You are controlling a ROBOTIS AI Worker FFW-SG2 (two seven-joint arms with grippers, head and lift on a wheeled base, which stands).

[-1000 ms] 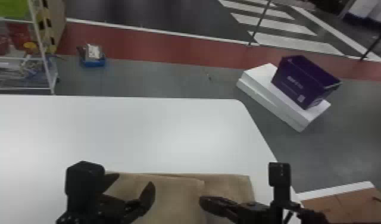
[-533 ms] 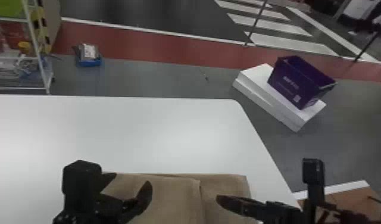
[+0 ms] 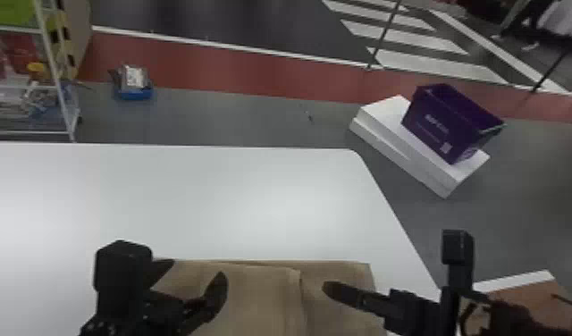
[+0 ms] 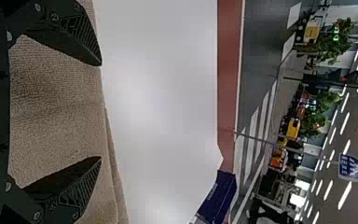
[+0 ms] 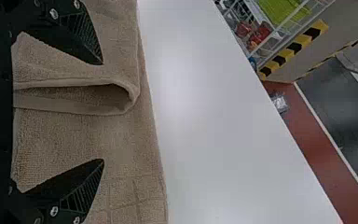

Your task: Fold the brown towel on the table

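In the head view the brown towel [image 3: 258, 295] lies at the table's near side, its left part folded over and the folded edge short of the right side. My left gripper [image 3: 193, 272] is over the towel's left part, fingers spread. My right gripper [image 3: 343, 290] is over the towel's right part. In the left wrist view the left gripper [image 4: 101, 111] is open above the towel [image 4: 56, 112], nothing between its fingertips. The right wrist view has the right gripper [image 5: 104, 112] open, with the rounded folded edge of the towel [image 5: 126, 135] lying between its spread fingers.
The white table [image 3: 254, 196] stretches beyond the towel. Past its far right corner a purple bin [image 3: 446, 120] stands on white boxes [image 3: 414, 165] on the floor. A wire rack [image 3: 52, 67] stands at the back left, a brown board [image 3: 526, 295] at the right.
In the head view my right gripper has moved right, away from the towel's folded edge. My left gripper has hardly moved, and the towel lies as before.
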